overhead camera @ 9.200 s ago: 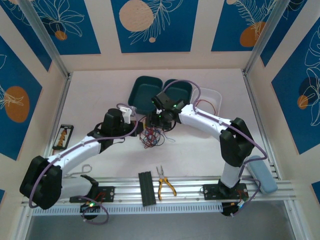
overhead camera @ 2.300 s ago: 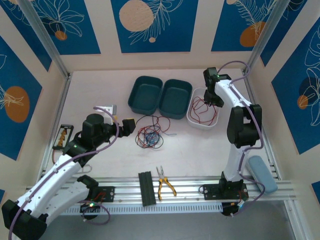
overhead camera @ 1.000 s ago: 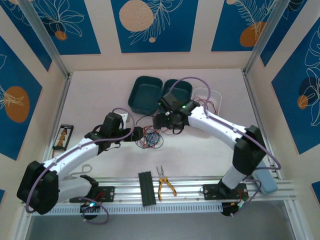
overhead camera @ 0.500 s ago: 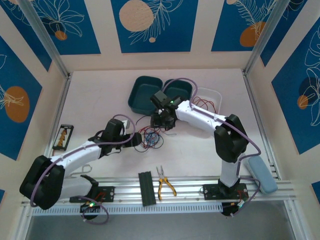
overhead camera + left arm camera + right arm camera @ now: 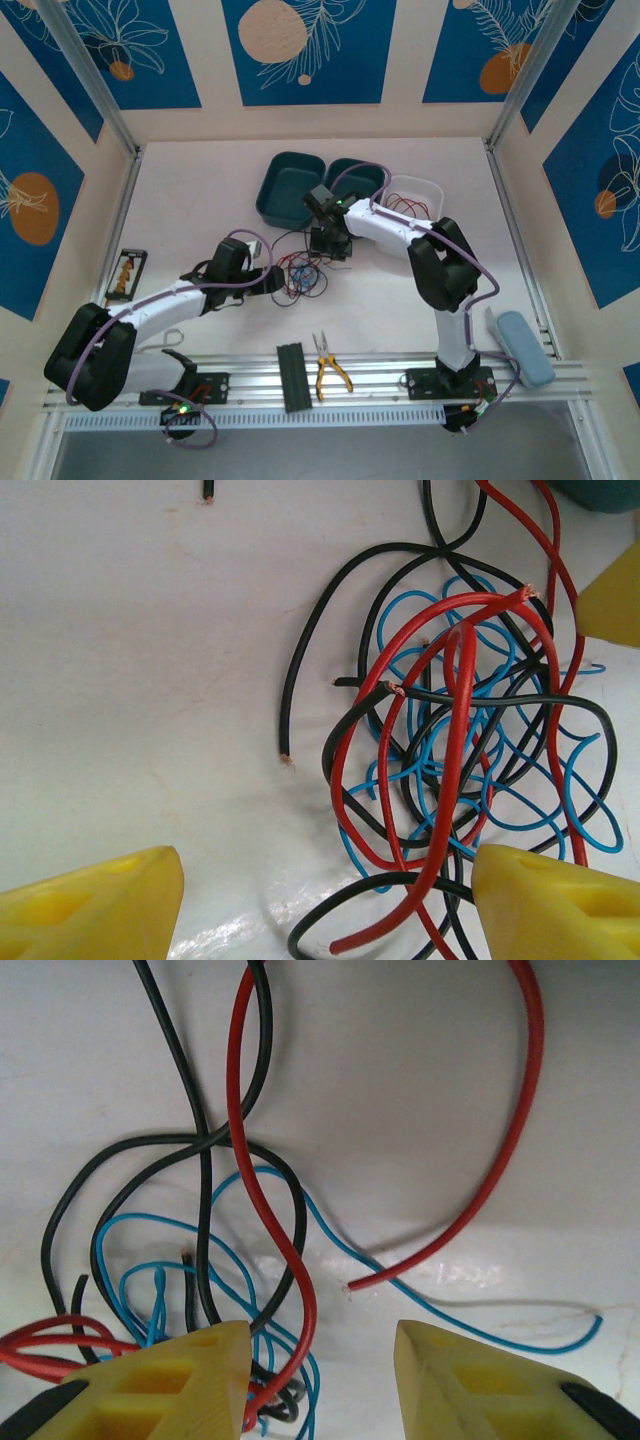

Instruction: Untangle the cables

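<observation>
— What changed over the table (image 5: 190,190) in the last half second?
— The right arm folded its elbow inward. Its end effector (image 5: 330,243) stays spread above the cables (image 5: 303,276), which lie tangled mid-table. The left end effector (image 5: 274,279) (also spread) stays just left of them.

No readable text, labels or numbers anywhere.

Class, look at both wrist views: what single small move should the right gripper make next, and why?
Probably shut the right gripper on the red cable running between its open fingers. That strand leads up out of the tangle, and the left gripper, also open, straddles the tangle and could hold it down.
</observation>
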Tool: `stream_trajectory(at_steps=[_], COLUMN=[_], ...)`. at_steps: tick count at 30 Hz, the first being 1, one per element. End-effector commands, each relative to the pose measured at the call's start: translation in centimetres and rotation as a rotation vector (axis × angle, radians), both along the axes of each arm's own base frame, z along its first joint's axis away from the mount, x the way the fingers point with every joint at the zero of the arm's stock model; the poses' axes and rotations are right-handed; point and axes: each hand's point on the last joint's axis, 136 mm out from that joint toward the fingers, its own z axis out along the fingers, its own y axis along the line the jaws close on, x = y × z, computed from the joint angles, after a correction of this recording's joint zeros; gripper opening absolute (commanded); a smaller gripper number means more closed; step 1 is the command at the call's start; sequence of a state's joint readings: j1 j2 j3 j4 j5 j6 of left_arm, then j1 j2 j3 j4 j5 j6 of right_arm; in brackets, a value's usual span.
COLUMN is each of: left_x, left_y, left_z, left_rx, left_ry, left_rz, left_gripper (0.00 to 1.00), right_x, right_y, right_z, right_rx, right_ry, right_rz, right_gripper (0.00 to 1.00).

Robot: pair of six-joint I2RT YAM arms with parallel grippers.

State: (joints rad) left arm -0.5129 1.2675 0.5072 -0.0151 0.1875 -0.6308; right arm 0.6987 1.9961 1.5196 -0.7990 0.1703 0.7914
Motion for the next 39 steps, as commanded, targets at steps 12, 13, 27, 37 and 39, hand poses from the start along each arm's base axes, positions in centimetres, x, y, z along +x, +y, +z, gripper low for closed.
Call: stream_trajectory(at_steps=[12,13,27,37,39], left_x=[0.0,0.0,0.3,0.2,0.0], left_y=[-0.2,-0.2,-0.4,-0.3,-0.1], left_z=[-0.3,-0.4,-1.4,-2.0,-2.3], left_rx=[-0.017,-0.018,-0.029,-0.029,-0.02], left_ry=[0.011,0.013,0.038,0.051,0.053], left_rz=[0.001,0.002,0.029,0.033,0.04], left_gripper=[0.71,0.7,0.56,0.47,0.45], right_x=[0.7,0.6,-1.7,-3.1,-3.3], right_y=[2.4,2.6,4.1,4.5,4.8], right_z=[-0.3,-0.1,7.6,12.6,13.5], right_rx=[0.074,0.074,0.118,0.209,0.225], right_ry=[0.021,0.013,-0.17,-0.277,-0.304], right_rz=[0.016,0.021,0.104,0.137,0.15], right_gripper=[0.22,0.18,0.01,0.0,0.0])
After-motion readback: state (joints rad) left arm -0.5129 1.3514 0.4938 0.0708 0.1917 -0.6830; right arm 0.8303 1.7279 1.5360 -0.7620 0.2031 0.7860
